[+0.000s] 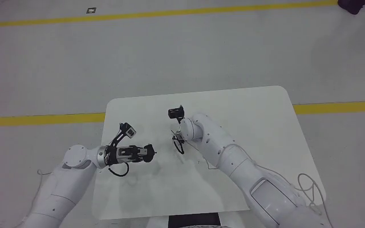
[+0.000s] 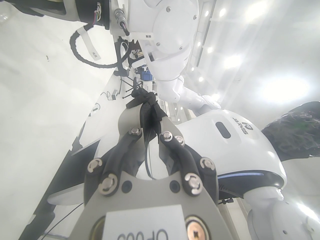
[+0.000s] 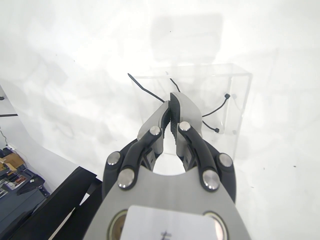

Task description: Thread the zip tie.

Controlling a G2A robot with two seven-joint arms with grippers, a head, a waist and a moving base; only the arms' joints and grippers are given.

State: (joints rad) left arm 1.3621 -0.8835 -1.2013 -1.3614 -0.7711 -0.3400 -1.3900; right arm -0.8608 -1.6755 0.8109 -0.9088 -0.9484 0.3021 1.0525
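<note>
On a white table (image 1: 256, 114), grey floor (image 1: 171, 57) around. Grips a tie (image 2: 145, 151) in the left claw (image 2: 147, 116), level, likely to offer its end for threading. Hangs the right claw (image 3: 171, 99), pressed together, over more ties (image 3: 226, 96) in a clear box (image 3: 240, 81); unclear whether pinching one.

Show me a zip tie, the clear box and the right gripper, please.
zip tie (image 3: 226, 96): right wrist view, on its small square head.
clear box (image 3: 238, 106): right wrist view, on its side wall.
right gripper (image 3: 170, 99): right wrist view, midway between its closed fingertips.
</note>
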